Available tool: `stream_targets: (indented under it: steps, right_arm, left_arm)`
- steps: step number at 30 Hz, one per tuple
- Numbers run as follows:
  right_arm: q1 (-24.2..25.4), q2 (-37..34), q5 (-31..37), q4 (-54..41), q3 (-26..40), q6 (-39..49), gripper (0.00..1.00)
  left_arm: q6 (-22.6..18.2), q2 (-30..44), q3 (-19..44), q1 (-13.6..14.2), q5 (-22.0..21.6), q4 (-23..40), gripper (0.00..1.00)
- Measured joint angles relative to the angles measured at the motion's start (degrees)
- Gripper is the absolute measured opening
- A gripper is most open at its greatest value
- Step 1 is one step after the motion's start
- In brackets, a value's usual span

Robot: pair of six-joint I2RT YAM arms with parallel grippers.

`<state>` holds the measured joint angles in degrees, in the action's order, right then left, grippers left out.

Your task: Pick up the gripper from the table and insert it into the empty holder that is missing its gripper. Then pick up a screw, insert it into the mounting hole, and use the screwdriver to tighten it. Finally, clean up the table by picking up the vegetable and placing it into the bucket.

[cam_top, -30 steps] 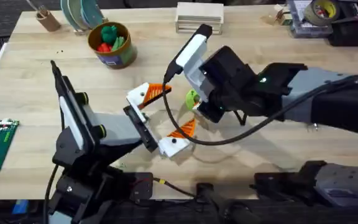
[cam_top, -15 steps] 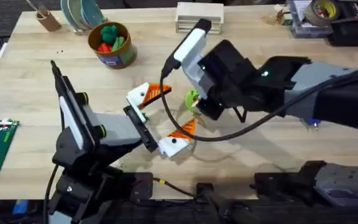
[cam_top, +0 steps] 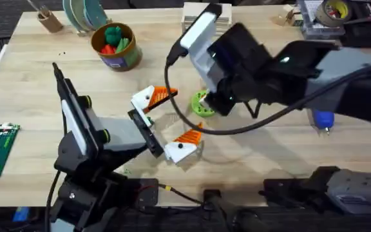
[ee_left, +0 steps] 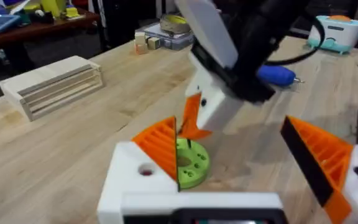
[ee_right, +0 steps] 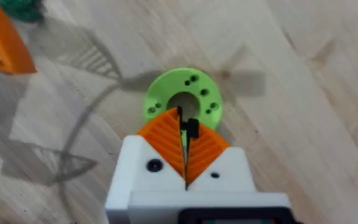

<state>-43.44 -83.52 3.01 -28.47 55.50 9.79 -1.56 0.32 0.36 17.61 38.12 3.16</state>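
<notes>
I count two arms, left gripper (cam_top: 165, 126) and right gripper (ee_right: 185, 144). One lime-green ring disc (cam_top: 202, 103), one blue screwdriver (cam_top: 323, 118) at 3 o'clock, one tin bucket (cam_top: 115, 47) at 11, one slatted wooden block (cam_top: 206, 17) at 12.

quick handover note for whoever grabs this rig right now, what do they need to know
Left pincer: open, low over the table, an orange wedge seated in each white holder.
Right pincer: shut on a small black screw, above the lime ring disc.
Screwdriver: lying on the table to the right.
Bucket: far left, toys already inside. A dark green thing near the left pincer may be the vegetable.
Done: wedge inserted, screw picked up.
Left: screw into the mounting hole, tighten it, vegetable into the bucket.
</notes>
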Motion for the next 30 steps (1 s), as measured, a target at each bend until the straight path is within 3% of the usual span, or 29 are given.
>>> stream_targets:
  steps: [8, 18, 23, 30]
  right_arm:
    - [4.8, 6.1, 0.2, -0.3, 4.2, 1.4, 0.010]
    - [4.9, 8.3, -1.4, -3.2, 13.7, 3.6, 0.010]
    - [2.1, 8.3, -3.2, -4.6, 18.9, 4.3, 0.010]
    - [-5.4, 8.0, -4.0, -6.5, 23.3, 5.3, 0.010]
  left_arm:
    - [0.0, 0.0, 0.0, 0.0, 0.0, 0.0, 0.992]
    - [0.0, 0.0, 0.0, 0.0, 0.0, 0.0, 0.994]
    - [0.0, 0.0, 0.0, 0.0, 0.0, 0.0, 0.993]
    - [0.0, 0.0, 0.0, 0.0, 0.0, 0.0, 0.993]
